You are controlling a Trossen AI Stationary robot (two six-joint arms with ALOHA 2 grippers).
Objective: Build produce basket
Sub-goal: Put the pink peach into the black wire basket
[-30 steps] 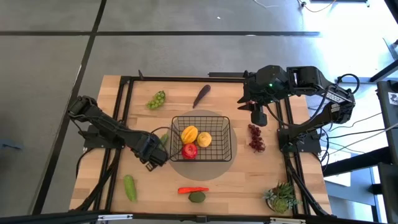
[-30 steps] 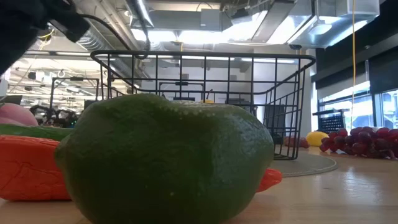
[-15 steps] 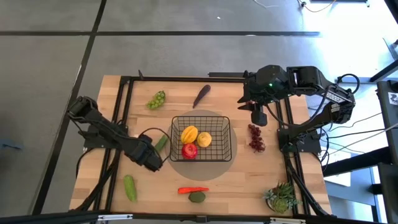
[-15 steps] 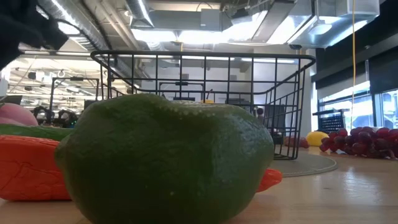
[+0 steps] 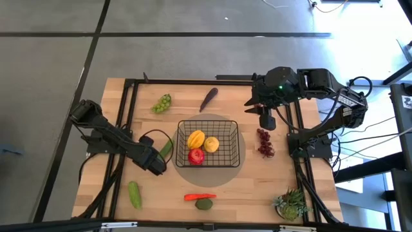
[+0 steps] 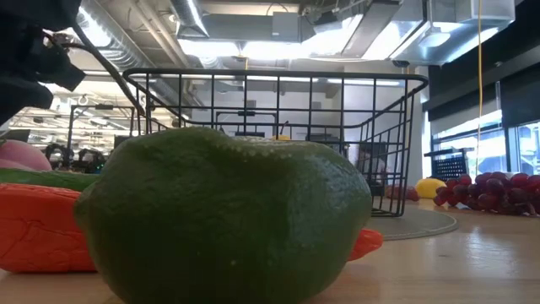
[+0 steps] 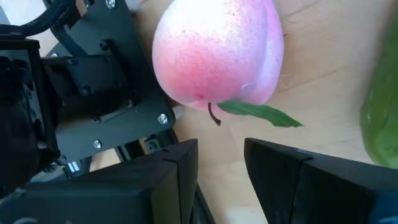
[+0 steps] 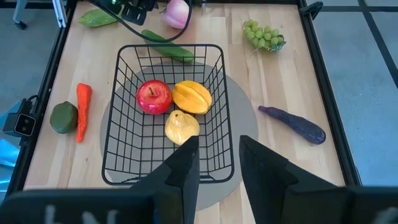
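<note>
In the low view a big green fruit (image 6: 224, 215) sits so close that it hides most of the wooden table (image 5: 251, 183). The left gripper (image 7: 221, 165) is a little open, holding nothing, just beside the pink peach (image 7: 217, 53). The basket (image 5: 233, 154) holds three fruits. The right gripper (image 8: 214, 158) hangs above, slightly open, empty. Far windows glow.

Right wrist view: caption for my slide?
Open right gripper above basket holding three fruits; eggplant and green grapes outside.
</note>
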